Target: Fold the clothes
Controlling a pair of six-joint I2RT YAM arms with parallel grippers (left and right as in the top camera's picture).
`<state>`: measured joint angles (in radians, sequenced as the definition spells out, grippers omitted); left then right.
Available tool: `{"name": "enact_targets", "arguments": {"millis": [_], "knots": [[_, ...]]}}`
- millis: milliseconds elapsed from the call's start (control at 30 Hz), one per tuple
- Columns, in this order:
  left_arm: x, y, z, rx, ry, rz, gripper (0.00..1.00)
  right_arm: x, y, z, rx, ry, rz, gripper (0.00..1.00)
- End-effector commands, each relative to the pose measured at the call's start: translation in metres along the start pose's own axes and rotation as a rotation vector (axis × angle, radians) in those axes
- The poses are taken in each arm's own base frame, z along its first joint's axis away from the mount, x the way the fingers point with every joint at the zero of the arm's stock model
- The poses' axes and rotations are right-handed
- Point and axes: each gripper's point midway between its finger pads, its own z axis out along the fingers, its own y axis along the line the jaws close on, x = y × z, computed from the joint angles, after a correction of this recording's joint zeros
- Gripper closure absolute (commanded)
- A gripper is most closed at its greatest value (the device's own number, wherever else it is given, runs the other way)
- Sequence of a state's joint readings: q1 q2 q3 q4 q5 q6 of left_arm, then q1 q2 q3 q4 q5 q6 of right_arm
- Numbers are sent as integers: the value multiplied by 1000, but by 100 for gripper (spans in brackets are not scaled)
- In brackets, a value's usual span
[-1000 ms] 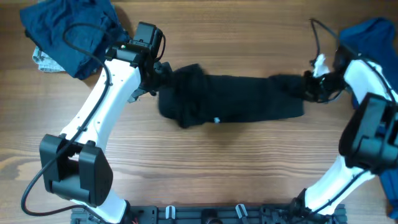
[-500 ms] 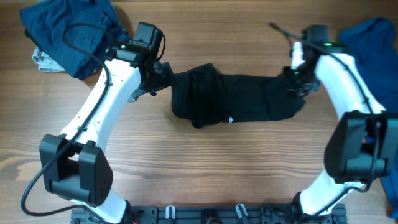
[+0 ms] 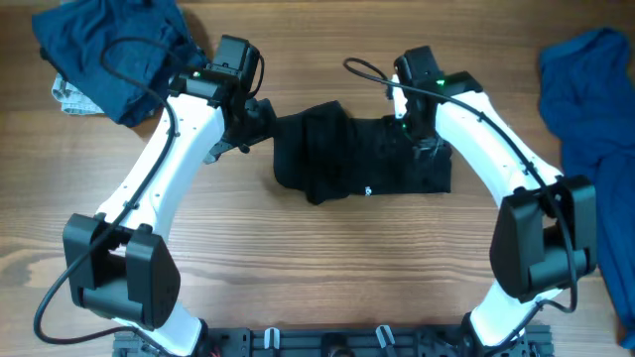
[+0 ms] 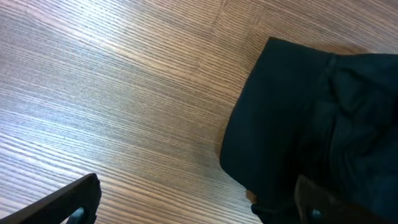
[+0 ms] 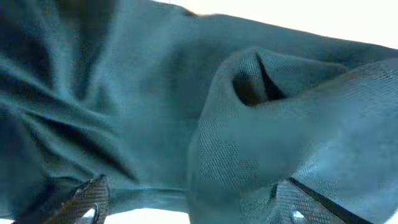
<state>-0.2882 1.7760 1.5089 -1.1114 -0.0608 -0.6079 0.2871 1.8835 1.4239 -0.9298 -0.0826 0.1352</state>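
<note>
The left claw (image 4: 198, 204) is spread wide. Its fingers (image 4: 69, 200) sit far apart, one over bare wood and the other over dark cloth, and only their tips show at the bottom of the wrist view. The left edge of the black shirt (image 3: 357, 154) lies between them, unpinched.

The right claw (image 5: 194, 208) is harder to read. Its fingertips (image 5: 87, 206) stand apart at the lower corners of its wrist view with a bunched fold of cloth between them. They do not press that fold but merely straddle it. The fabric fills nearly the whole view and looks a washed-out teal there, with glare along the top and bottom.

From overhead, the black shirt lies in the middle of the counter (image 3: 327, 268) as a crumpled band running left to right. Its left end is thick and rumpled, and its right end is tucked under the right arm's wrist. A tiny white tag (image 3: 368, 190) shows near the front edge. Open wood stretches in front of the shirt and behind it, between the two arms.

Well apart, at the far left corner, sits a heap of dark navy clothes (image 3: 109, 45), cut by the top edge. A cable (image 3: 124, 61) crosses it, and a pale patterned scrap (image 3: 67, 96) peeks from beneath. A royal-blue piece (image 3: 585, 89) lies along the right edge, cropped by the frame, its lower part showing to the right of the right arm.
</note>
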Motion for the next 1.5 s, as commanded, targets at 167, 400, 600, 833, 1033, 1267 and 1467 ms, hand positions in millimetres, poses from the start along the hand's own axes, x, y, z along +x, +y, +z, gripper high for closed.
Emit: {"name": "enact_targets", "arguments": {"millis": [167,400,600,833,1033,1267,1467], "knots": [[4,2,3,-13,18,5,0,-19,-10,-34,-75,-30,167,12],[4,2,3,-11,16,5,0,-32,-11,-69,-253,-80,130,20],[3,1,3,-10,13,5,0,6,-37,-63,-240,58,161,86],[1,0,3,-3,5,4,0,37,-12,-30,-383,140,138,96],[0,-1,3,0,1,3,0,46,9,5,-551,131,163,95],[0,-1,3,2,-1,3,0,31,18,45,-680,91,124,94],[1,0,3,-3,5,4,0,2,18,35,-757,-26,87,92]]}}
